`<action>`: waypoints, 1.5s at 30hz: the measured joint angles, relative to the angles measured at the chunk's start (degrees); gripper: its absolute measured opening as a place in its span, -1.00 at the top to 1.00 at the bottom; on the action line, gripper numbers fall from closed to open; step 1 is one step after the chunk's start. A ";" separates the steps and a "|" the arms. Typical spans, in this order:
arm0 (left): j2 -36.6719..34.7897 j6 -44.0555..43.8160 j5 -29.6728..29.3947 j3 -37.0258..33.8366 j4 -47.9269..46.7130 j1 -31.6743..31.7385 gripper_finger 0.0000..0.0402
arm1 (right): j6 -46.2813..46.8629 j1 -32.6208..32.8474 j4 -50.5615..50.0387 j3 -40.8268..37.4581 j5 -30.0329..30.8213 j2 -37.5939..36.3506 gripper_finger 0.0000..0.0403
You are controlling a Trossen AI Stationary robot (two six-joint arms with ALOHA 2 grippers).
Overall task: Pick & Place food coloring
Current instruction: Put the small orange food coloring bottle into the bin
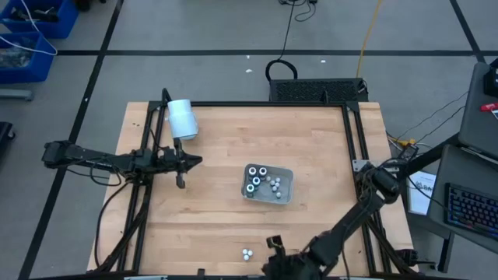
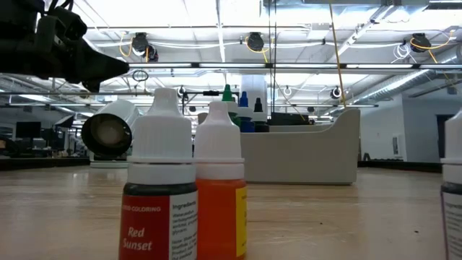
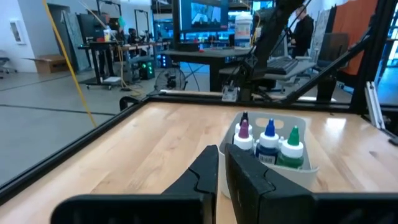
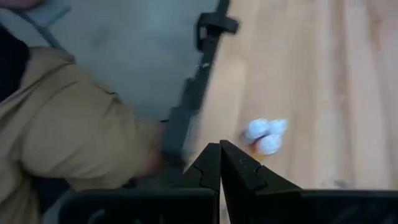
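Observation:
Several food coloring bottles stand in the grey tray (image 1: 283, 194) at the table's middle; a purple (image 3: 243, 134), a blue (image 3: 268, 140) and a green one (image 3: 292, 146) show among them. More bottles (image 1: 247, 253) stand on their bases near the front edge: a red one (image 2: 160, 195), an orange one (image 2: 220, 191), and another (image 2: 453, 209) to the right. My right gripper (image 1: 272, 246) (image 4: 220, 150) hovers shut just right of these, touching nothing. My left gripper (image 1: 184, 163) (image 3: 221, 163) waits shut, level, left of the tray.
A large white cylinder (image 1: 182, 118) lies on its side at the far left of the table. A black frame (image 1: 264, 104) runs around the table's edges. A person's tan sleeve (image 4: 56, 124) is just past the near edge, close to my right gripper.

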 joint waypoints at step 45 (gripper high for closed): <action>0.00 -0.12 -0.12 0.00 2.34 -0.02 0.81 | 23.56 6.92 -1.69 -5.02 11.67 4.63 0.07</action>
